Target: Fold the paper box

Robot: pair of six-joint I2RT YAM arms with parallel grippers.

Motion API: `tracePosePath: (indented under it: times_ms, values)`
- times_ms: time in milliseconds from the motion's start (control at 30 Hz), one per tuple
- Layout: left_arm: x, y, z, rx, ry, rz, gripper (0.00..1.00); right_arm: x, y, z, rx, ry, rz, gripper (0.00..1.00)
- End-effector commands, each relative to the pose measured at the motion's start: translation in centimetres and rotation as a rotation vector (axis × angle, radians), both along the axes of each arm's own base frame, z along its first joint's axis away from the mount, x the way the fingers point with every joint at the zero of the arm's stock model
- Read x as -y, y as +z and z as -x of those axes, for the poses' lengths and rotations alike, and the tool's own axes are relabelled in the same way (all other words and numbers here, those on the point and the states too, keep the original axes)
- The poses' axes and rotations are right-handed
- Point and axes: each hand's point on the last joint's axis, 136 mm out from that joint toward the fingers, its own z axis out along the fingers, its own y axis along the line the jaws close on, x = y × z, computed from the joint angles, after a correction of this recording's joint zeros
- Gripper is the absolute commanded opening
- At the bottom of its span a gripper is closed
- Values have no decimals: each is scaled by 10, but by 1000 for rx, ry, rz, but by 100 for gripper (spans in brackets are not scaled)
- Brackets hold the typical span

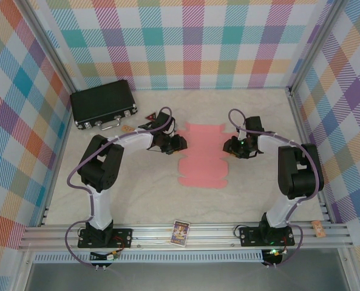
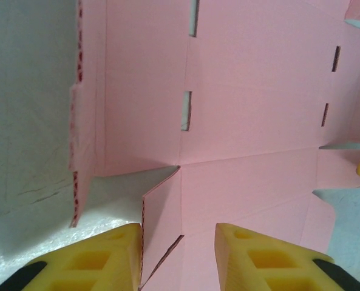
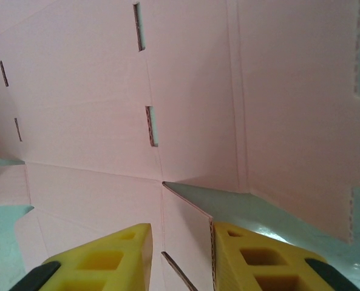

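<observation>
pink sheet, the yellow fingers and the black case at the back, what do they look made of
Pink sheet: thin corrugated cardboard, matte; fluting shows along cut edges and slots. Yellow fingers: probably moulded or printed plastic, matte, with recessed pockets. Black case: hard shell, slight sheen, perhaps plastic; its latches glint like metal.

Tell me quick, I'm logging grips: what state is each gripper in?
Left gripper: open, astride a flap edge of the paper box, not pinching it.
Right gripper: open, likewise astride a flap edge.

One paper box [image 1: 203, 156], one black case [image 1: 102, 103], one card [image 1: 180, 232], two arms [image 1: 101, 167].
</observation>
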Motion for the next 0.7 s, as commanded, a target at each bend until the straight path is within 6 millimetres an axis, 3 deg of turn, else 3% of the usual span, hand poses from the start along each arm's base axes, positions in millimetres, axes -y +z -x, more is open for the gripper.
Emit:
tracePosePath:
  times_ms: [0, 433, 667]
  values:
    - [12, 4, 5, -1, -28, 40, 35, -8, 2, 5, -4, 16, -36, 31]
    - [31, 13, 7, 16, -86, 87, 39, -28, 21, 1, 41, 72, -109, 33]
    - [40, 12, 7, 12, -106, 99, 41, -39, 20, 1, 33, 107, -141, 36]
